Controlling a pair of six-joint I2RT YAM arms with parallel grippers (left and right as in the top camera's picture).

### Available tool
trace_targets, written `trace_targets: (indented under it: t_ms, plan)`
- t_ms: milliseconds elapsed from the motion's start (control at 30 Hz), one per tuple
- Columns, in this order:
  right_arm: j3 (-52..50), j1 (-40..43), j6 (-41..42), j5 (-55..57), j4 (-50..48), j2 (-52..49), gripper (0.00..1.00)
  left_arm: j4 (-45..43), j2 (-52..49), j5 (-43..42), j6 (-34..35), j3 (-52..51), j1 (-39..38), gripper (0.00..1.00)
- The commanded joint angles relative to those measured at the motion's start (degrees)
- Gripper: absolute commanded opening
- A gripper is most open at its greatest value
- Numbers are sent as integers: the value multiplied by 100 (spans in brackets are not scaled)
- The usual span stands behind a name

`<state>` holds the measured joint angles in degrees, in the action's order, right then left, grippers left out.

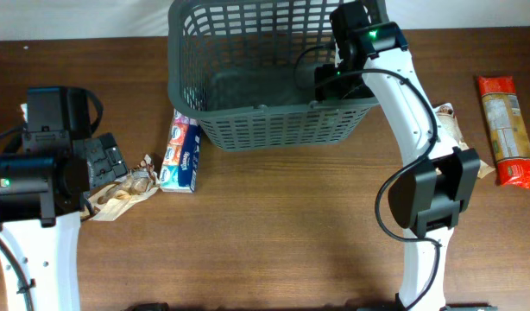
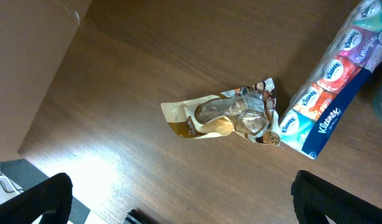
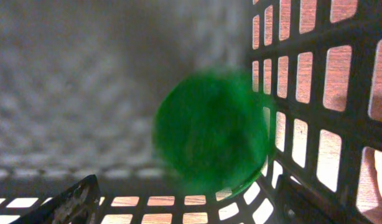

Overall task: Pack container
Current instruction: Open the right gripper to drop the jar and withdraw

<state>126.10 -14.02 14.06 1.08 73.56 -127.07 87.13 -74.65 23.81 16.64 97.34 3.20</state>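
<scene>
Grey shopping basket (image 1: 248, 78) holds a blurred green disc (image 3: 209, 130); right gripper (image 3: 185, 202) above it and left gripper (image 2: 185, 205) over a snack packet (image 2: 222, 118) both spread wide, empty.

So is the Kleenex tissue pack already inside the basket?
No, the tissue pack lies on the table just outside the basket.

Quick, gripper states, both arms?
Left gripper: open, holding nothing, over the snack packet.
Right gripper: open inside the container; blurred green object not gripped.
</scene>
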Motion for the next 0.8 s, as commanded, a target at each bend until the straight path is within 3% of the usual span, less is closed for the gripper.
trace_targets:
  t_ms: [0, 433, 567, 767]
  plan:
    - [81, -15, 35, 48, 20, -20, 82, 15, -9, -24, -26, 20, 33, 99]
    - [638, -15, 33, -192, 236, -11, 82, 17, -9, -22, -26, 20, 35, 99]
    - [1707, 4, 35, -186, 573, -4, 83, 15, -9, -22, -26, 20, 33, 99]
    - [4350, 573, 398, 7, 1652, -4, 92, 42, -9, -17, -28, 20, 33, 99]
